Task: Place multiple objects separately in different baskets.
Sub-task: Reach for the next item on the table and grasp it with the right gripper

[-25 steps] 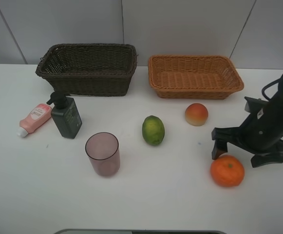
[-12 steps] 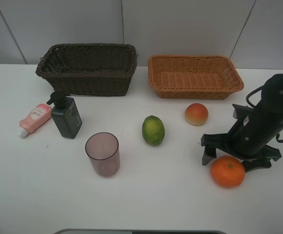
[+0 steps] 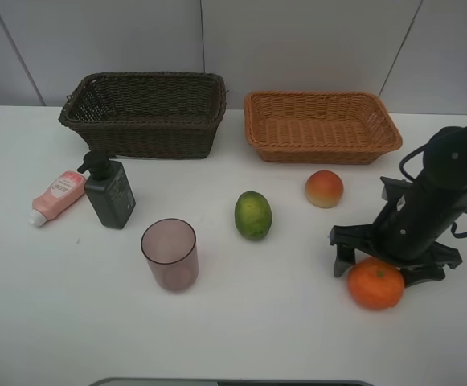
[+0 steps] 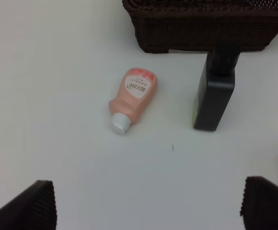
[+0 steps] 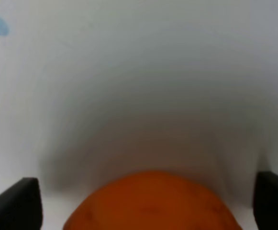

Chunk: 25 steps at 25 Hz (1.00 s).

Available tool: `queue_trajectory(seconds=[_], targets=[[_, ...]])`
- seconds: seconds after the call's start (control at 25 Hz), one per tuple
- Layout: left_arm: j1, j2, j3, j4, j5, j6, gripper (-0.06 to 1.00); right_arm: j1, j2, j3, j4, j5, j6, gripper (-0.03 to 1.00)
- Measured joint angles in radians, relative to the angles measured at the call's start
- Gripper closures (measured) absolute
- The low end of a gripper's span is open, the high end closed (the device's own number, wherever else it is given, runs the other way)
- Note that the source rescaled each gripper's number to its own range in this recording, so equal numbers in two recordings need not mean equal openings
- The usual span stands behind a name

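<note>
Your right hand (image 3: 382, 265) has dropped and slid toward the front edge of the desk (image 3: 281, 338) since a second ago, and it now straddles the orange (image 3: 374, 285), which has not shifted from its spot near the front right corner. The hand's fingers stand wide on either side of the fruit, with bare desk showing between each one and the peel, so nothing is gripped yet. I judge that closing on the orange is the step in hand, and the task is only at its start, since both baskets look empty.

Your left hand (image 4: 150, 206) hangs wide open and holds nothing; it is over the left side, looking down on the pink tube (image 3: 56, 194) and the pump bottle (image 3: 111, 193) just in front of the dark brown basket (image 3: 145, 137).

The light basket (image 3: 321, 149) stands at the back edge; the peach (image 3: 324, 188) lies near its front wall, roughly in the line from the orange, so lift well before you carry. The lime (image 3: 253, 215) and the cup (image 3: 170, 253) sit toward the middle, well apart from that path.
</note>
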<state>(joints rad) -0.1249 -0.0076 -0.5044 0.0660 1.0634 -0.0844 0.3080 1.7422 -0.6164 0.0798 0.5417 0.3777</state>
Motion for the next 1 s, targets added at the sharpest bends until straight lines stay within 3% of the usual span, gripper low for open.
queue_trajectory(seconds=[0.12, 0.8, 0.88, 0.92, 0.96, 1.0], targets=[[0.000, 0.000, 0.000, 0.000, 0.000, 0.000, -0.05, 0.000, 0.000, -0.002, -0.004, 0.006, 0.001, 0.12], [0.000, 0.000, 0.000, 0.000, 0.000, 0.000, -0.05, 0.000, 0.006, -0.003, -0.028, 0.095, -0.063, 0.13], [0.000, 0.000, 0.000, 0.000, 0.000, 0.000, -0.05, 0.000, 0.007, -0.003, -0.031, 0.096, -0.067, 0.22], [0.000, 0.000, 0.000, 0.000, 0.000, 0.000, -0.05, 0.000, 0.008, -0.003, -0.036, 0.099, -0.067, 0.36], [0.000, 0.000, 0.000, 0.000, 0.000, 0.000, -0.05, 0.000, 0.008, -0.003, -0.040, 0.104, -0.067, 0.56], [0.000, 0.000, 0.000, 0.000, 0.000, 0.000, -0.05, 0.000, 0.008, -0.003, -0.040, 0.106, -0.067, 0.60]])
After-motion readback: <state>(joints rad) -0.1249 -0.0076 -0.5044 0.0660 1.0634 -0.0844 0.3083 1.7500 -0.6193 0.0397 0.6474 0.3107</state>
